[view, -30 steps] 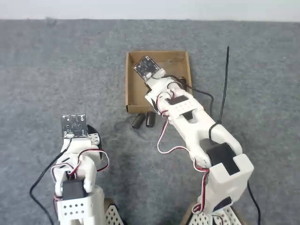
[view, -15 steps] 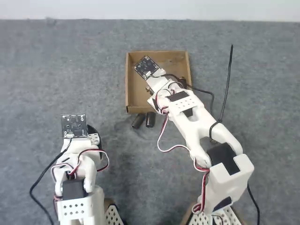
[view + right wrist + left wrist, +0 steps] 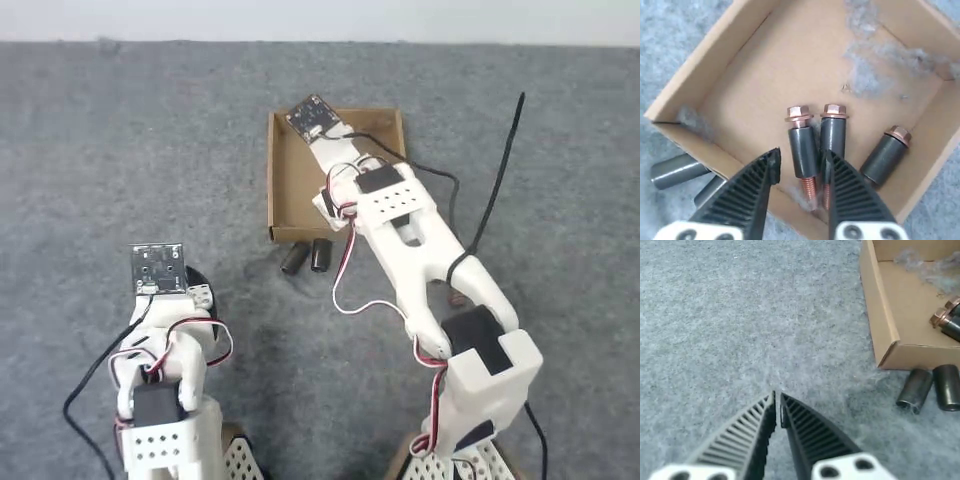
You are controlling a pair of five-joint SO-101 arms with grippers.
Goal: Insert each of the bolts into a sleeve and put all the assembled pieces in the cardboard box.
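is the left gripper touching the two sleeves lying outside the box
Apart. The left wrist view shows bare carpet between the left gripper and the two sleeves, which lie by the cardboard box.

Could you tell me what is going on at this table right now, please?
The right gripper hangs open over the cardboard box, where three assembled pieces lie side by side. Two sleeves with no bolt showing lie on the carpet just outside the box wall. The left gripper is shut over the carpet, off to the side of the box, holding nothing.
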